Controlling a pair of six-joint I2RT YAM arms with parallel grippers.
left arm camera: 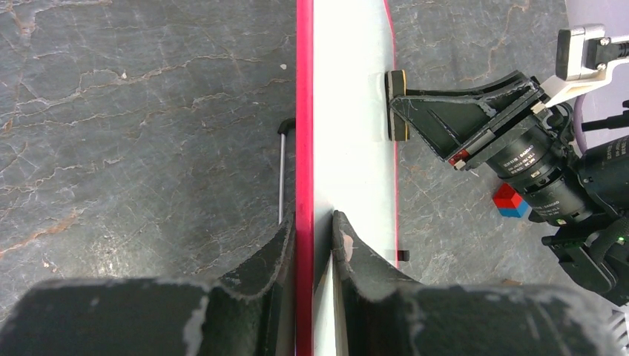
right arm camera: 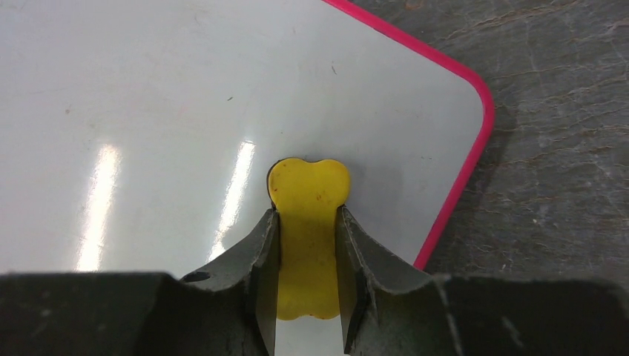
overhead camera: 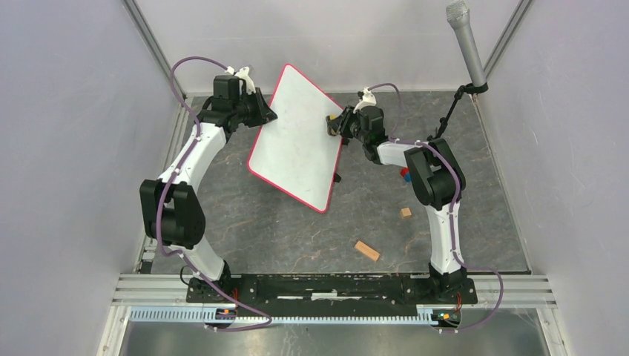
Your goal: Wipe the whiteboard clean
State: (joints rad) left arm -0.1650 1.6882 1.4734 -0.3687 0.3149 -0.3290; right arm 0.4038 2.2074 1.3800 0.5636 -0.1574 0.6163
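Observation:
The whiteboard is white with a thin red rim and is held tilted above the table. My left gripper is shut on its left edge; the left wrist view shows the red rim clamped between my fingers. My right gripper is shut on a yellow eraser and presses it flat against the board's white face near a rounded corner. In the left wrist view the eraser touches the board from the right. No writing shows on the board.
A red and blue block lies beside the right arm, also in the left wrist view. A small tan cube and a longer tan block lie on the dark stone table. A microphone stands at the back right.

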